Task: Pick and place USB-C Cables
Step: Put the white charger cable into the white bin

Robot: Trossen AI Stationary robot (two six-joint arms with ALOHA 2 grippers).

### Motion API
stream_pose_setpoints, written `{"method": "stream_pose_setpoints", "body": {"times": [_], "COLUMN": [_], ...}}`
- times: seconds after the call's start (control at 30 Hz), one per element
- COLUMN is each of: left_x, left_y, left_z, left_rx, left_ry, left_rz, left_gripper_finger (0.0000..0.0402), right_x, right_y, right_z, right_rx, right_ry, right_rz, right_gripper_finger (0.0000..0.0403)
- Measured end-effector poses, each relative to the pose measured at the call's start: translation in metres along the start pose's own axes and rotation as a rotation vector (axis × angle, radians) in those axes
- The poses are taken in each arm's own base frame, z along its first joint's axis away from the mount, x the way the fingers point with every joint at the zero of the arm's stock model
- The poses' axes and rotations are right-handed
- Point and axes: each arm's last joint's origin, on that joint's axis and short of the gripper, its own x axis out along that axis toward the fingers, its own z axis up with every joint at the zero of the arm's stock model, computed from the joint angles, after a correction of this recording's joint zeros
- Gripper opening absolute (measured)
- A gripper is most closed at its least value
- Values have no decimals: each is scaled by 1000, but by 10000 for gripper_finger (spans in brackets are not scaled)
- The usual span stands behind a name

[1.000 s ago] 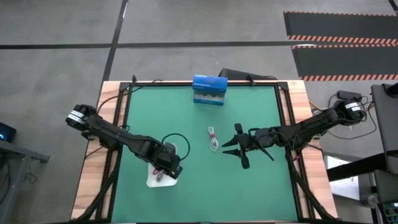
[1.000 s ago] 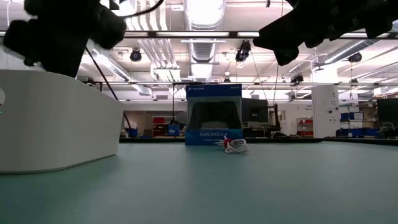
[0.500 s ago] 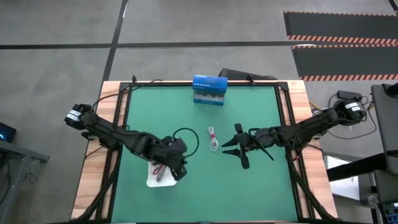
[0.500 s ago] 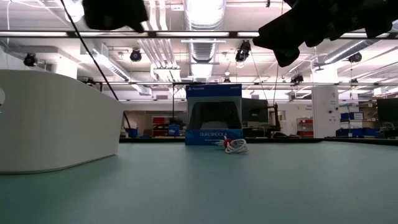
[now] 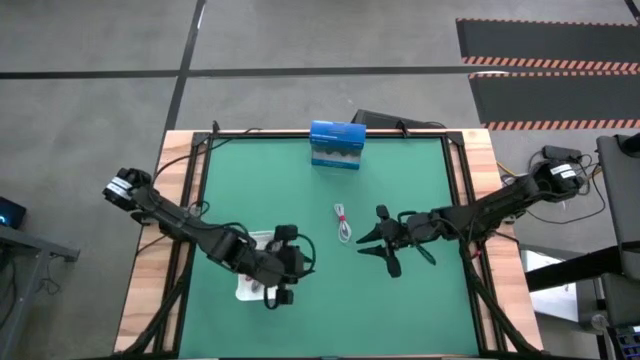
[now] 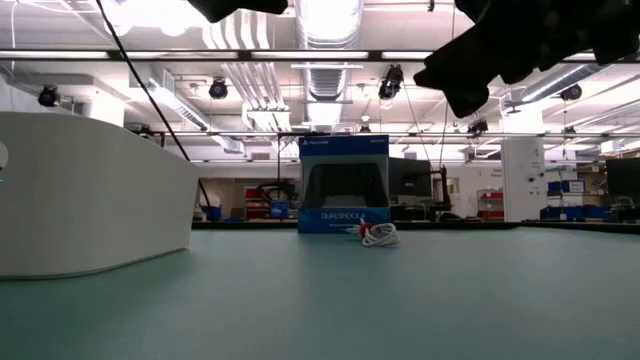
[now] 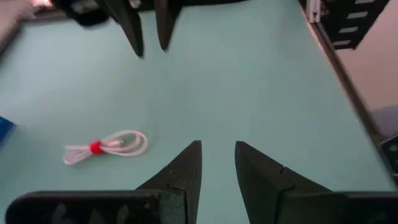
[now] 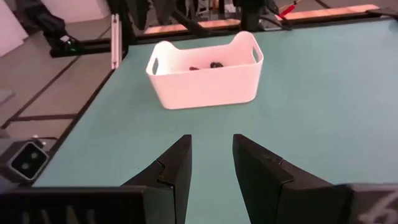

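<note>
A white cable bundle [image 5: 343, 222] with a red tie lies flat on the green mat mid-table; it also shows in the left wrist view [image 7: 107, 145] and the low view [image 6: 379, 235]. The white tray [image 8: 205, 73] stands at the near left, and small dark and reddish bits [image 8: 214, 64] show inside it. My left gripper [image 5: 298, 265] hovers open just right of the tray [image 5: 247, 285], pointing toward the table's right. My right gripper [image 5: 378, 240] hovers open right of the white cable, pointing left. Each gripper's open fingers show in its own wrist view: left [image 7: 217, 163], right [image 8: 212, 155].
A blue box [image 5: 336, 145] stands upright at the far edge, behind the white cable [image 6: 345, 185]. Bare green mat lies between the two grippers and along the near edge. A wooden border and black frame rails ring the mat.
My left gripper has risen from over the white tray and swung toward the table's right, turning to point right; it has left the low view's top. The white cable has not moved.
</note>
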Motion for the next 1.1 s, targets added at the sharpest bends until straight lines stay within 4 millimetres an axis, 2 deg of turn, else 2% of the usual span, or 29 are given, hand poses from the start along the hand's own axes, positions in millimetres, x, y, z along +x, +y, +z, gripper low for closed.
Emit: {"method": "stream_pose_setpoints", "body": {"times": [0.33, 0.43, 0.63, 0.8, 1.1], "left_x": [-3, -3, -1, -1, -32], "left_y": [-2, -3, -4, -2, 17], "left_z": [2, 5, 6, -2, -15], "left_rx": [181, 222, 288, 312, 237], "left_ry": [-41, -66, -124, -197, -352], "left_rz": [40, 38, 37, 38, 37], "left_gripper_finger": [81, 81, 81, 81, 81], "right_x": [20, 28, 46, 55, 58], "right_y": [-6, -6, -4, -2, -3], "right_z": [-24, -26, -18, -12, 1], "right_rx": [134, 150, 148, 130, 96], "right_ry": [61, 72, 80, 163, 262], "right_rz": [-221, -252, -257, -280, -339], "right_gripper_finger": [107, 107, 107, 107, 107]}}
